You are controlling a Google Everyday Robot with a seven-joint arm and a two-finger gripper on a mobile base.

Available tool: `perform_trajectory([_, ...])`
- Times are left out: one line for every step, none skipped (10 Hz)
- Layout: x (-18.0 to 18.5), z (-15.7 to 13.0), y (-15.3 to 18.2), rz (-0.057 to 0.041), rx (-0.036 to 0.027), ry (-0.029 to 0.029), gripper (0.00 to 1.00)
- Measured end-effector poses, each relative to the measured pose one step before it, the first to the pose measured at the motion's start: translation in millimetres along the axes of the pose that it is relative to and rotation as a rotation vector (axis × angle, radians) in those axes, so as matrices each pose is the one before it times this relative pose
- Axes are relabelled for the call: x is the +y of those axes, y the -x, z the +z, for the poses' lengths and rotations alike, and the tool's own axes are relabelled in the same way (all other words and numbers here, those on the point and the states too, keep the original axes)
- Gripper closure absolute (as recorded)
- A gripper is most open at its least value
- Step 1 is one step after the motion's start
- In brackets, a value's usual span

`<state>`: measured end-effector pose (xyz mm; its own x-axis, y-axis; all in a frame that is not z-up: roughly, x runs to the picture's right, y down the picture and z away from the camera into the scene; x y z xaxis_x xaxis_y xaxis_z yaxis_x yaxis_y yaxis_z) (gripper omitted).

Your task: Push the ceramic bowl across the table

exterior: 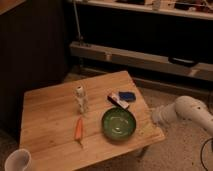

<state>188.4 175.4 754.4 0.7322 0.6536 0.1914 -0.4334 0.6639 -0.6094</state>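
The gripper (154,116) of a one-armed mobile robot hangs at the right edge of a small wooden table (50,115), close to the front corner; whether its grip is released or clenched cannot be told. It holds nothing that can be made out, and a strip of bare planks separates it from the ceramic bowl (119,123). Behind it, the white arm (190,110) reaches in from the right, over a speckled floor (180,150).

The ceramic bowl (glossy green, pale flecks inside) sits upright on the surface toward the front right, to the left of the gripper and apart from it. Just behind the bowl lies a blue-and-white packet (121,98). To the bowl's left, an orange carrot (78,129) lies lengthwise, and beyond the carrot a small white bottle (81,99) stands upright near the middle of the surface. A white cup (17,161) shows at the lower left, past the table's front corner. A long pale rail (140,57) runs along the dark wall behind.
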Motion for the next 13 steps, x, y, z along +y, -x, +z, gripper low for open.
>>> perform_trajectory([2.66,2.54,2.15,-0.0119,0.00191,-0.00918,0.2])
perform_trajectory([3.41,3.64,0.13,-0.00476,0.00801,-0.00773,0.2])
perform_trajectory([3.23,4.97,1.08,-0.00534,0.01504,-0.00329,0.2])
perform_trajectory([1.33,4.26,-1.12,-0.00295,0.01227,0.00325,0.2])
perform_trajectory([0.59,5.74,-4.22,-0.00167,0.01494,0.01682,0.2])
perform_trajectory([-1.04,6.58,-4.81,-0.01155,0.02065,0.01442,0.2])
perform_trajectory([-2.33,4.8,-3.53,-0.01732,0.01262,0.00519,0.2])
perform_trajectory([-2.75,3.22,-5.42,-0.01405,0.00718,-0.00377,0.2])
perform_trajectory([-5.39,2.56,-2.7,-0.02648,0.00418,-0.02625,0.2])
perform_trajectory([-4.2,3.85,-1.72,-0.02386,0.00482,-0.02338,0.2])
perform_trajectory([-4.77,4.95,-0.87,-0.02006,0.00281,-0.02176,0.2])
perform_trajectory([-4.33,6.16,0.05,-0.02057,0.00166,-0.01508,0.2])
perform_trajectory([-0.72,6.55,-1.62,-0.00875,0.00204,0.00196,0.2])
